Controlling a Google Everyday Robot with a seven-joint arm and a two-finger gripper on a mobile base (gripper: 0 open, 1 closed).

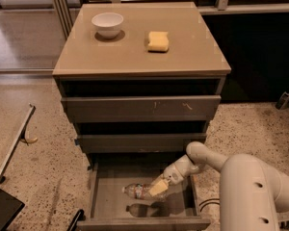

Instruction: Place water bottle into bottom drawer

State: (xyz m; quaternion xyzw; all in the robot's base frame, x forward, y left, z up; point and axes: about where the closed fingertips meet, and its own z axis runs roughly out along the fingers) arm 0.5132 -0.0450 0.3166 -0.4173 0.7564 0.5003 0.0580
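Observation:
The water bottle (138,191) is a small clear plastic bottle lying on its side, held just above the floor of the bottom drawer (100,196), which is pulled open with its grey tray showing. Its shadow falls on the tray below it. My gripper (158,188) reaches down into the drawer from the right and is shut on the right end of the bottle. The white arm (216,163) comes in from the lower right.
The two upper drawers (139,109) are slightly open. A white bowl (108,23) and a yellow sponge (158,41) sit on the cabinet top. A metal frame (12,148) stands on the speckled floor at left. A cable (208,204) lies at the right.

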